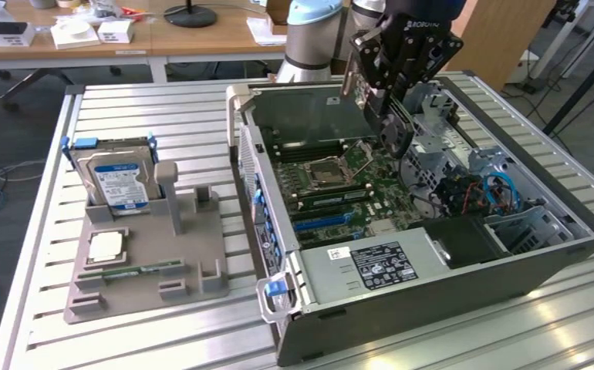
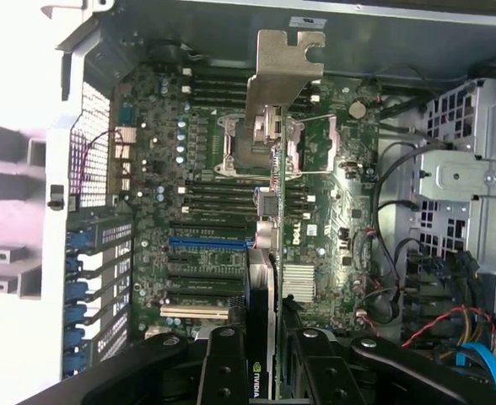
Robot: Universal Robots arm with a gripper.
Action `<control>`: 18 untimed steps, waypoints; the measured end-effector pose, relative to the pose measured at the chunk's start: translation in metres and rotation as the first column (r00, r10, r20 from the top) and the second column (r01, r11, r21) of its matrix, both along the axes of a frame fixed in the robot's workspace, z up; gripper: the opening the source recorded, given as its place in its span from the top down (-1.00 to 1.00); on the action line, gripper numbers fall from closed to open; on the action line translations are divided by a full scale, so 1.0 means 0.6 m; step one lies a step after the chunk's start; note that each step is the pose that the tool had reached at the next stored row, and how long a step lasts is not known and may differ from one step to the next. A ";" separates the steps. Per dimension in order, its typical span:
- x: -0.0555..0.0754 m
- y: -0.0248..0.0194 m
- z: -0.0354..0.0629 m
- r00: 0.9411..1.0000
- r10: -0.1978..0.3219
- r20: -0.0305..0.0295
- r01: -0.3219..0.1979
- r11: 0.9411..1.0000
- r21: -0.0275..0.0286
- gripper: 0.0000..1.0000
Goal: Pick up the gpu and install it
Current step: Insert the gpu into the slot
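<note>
Hand [image 2: 269,375] pinching gpu [image 2: 266,278]. Card edge-on, held over motherboard [image 2: 189,169] inside open case [image 1: 544,254], above CPU socket area. Silver bracket [image 2: 283,72] at end away from hand. Hard drive [image 1: 117,181] upright in grey tray [image 1: 199,247] on counter [image 1: 153,108], on exterior view's left of case.

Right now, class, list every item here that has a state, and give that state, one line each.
gpu: held edge-on above the motherboard, not yet seated.
gripper: shut on gpu.
case: lying on its side, open, side panel off.
hard drive: standing upright in the stand.
memory stick: standing on its long edge in the stand.
</note>
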State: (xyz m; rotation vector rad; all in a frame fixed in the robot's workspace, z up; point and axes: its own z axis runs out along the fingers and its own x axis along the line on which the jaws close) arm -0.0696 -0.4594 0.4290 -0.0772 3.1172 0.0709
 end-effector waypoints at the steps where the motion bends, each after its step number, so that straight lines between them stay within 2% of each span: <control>1: 0.000 0.0000 0.000 1.000 0.016 0.000 -0.016 1.000 -0.001 0.47; 5: 0.000 0.0000 -0.002 0.996 0.087 0.000 -0.087 0.996 -0.003 0.47; 9: 0.000 0.0000 -0.004 0.987 0.159 0.000 -0.159 0.987 -0.005 0.47; 14: 0.000 0.0000 -0.006 0.969 0.248 -0.001 -0.248 0.969 -0.006 0.47; 18: 0.000 0.0000 -0.007 0.948 0.318 -0.001 -0.318 0.948 -0.008 0.47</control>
